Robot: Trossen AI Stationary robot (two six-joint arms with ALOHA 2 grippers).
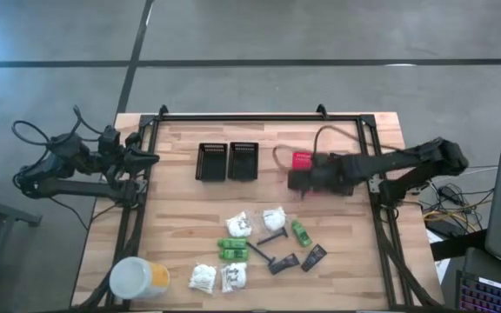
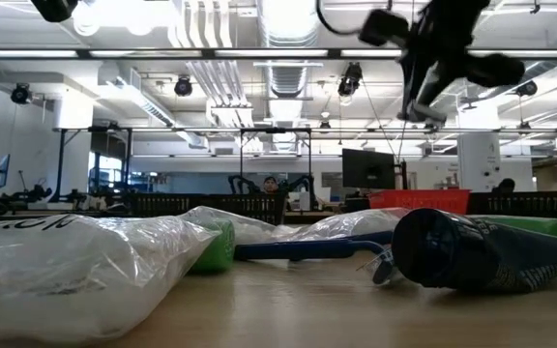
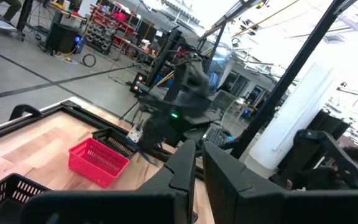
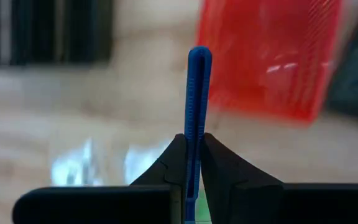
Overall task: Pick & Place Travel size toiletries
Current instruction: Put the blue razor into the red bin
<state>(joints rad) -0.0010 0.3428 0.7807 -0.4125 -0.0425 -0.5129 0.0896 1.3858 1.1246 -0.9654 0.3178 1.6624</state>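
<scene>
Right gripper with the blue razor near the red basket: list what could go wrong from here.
1. The right gripper pinches the blue razor partway along its handle, with one end standing free above the fingertips; it could pivot or slip out before release.
2. The razor is long next to the small red basket, so it may catch on the rim and land on the table.
3. The arm hangs over the basket, so a low pass could knock it.

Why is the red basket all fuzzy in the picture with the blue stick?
In the right wrist view the camera is moving fast with the gripper, so the blue razor handle pinched in the right gripper looks sharp, while the red basket farther off blurs. In the low view, ceiling lights glare bright and the nearest white packet is soft too.
</scene>
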